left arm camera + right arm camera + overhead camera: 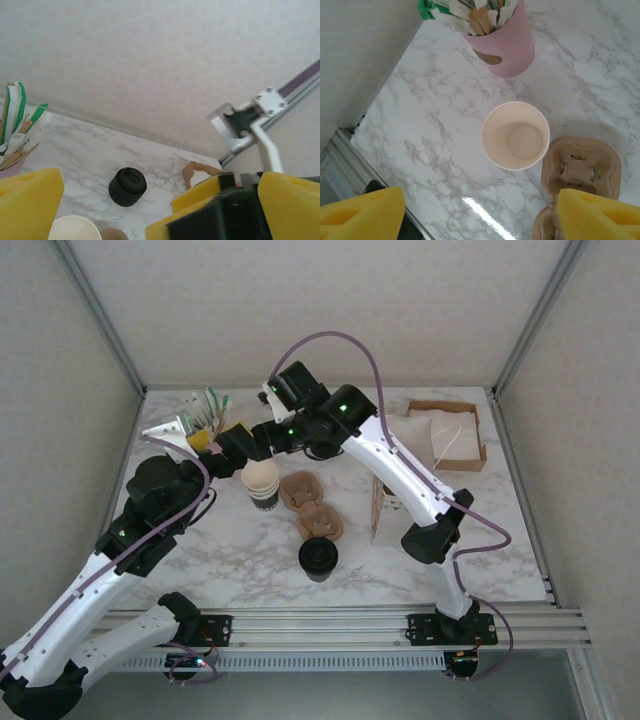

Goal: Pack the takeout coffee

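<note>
A lidless paper cup (516, 135), cream inside with a dark outer wall (262, 483), stands on the marble table. The lidded takeout coffee stands near the front. A squat stack of black lids (318, 558) (127, 186) sits nearer the back. My right gripper (480, 215) (240, 440) hovers above the cup's back-left side, its yellow fingers wide apart and nothing between them. My left gripper (162, 207) (200, 445) is open too and raised just left of it, holding nothing. The right gripper's yellow and black body crosses the left wrist view.
Two brown pulp carriers (311, 506) (582, 167) lie right of the cup. A pink cup of sachets and stirrers (505, 47) (215, 418) stands at the back left. A cardboard box of napkins (478, 437) sits at the back right, with a paper bag (380, 510) in front of it.
</note>
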You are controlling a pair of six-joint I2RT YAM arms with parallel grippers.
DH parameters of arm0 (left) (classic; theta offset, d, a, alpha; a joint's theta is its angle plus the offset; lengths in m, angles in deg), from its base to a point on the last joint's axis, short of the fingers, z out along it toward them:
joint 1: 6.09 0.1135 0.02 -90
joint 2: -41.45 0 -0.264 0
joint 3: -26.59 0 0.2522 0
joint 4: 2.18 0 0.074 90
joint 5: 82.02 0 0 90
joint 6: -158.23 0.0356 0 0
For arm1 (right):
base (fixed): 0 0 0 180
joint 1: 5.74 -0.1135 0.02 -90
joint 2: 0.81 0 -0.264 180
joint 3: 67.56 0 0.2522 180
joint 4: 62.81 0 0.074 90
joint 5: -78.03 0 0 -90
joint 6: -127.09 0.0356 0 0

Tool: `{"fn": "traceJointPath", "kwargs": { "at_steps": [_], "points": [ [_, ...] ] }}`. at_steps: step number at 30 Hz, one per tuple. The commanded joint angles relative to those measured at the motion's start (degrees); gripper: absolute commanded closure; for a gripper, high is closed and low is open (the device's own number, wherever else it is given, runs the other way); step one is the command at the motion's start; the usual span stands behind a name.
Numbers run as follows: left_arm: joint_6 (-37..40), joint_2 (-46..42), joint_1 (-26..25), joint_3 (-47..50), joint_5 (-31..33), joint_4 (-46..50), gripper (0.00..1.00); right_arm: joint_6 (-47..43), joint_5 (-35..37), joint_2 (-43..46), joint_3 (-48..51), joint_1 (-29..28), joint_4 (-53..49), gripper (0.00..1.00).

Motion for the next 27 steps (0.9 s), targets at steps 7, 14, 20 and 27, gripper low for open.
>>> {"fn": "traceJointPath", "kwargs": {
  "at_steps": [7,14,20,27],
  "points": [
    [0.96,-0.54,0.60,-4.65,-2.80,3.97,0.01,-0.36,1.26,13.88,10.19,0.10,2.27,0.07],
    [1.31,3.94,0.60,-6.73,-5.14,6.79,0.00,-1.24,4.96,26.05,23.34,0.26,6.83,0.01],
    [1.46,8.08,0.76,-6.94,-8.23,6.95,0.00,-2.01,11.28,37.86,34.56,1.04,9.48,0.01],
    [1.94,13.97,0.83,-7.64,-14.08,5.16,0.01,-0.14,14.55,46.05,40.15,7.64,7.74,0.01]
  ]
}}
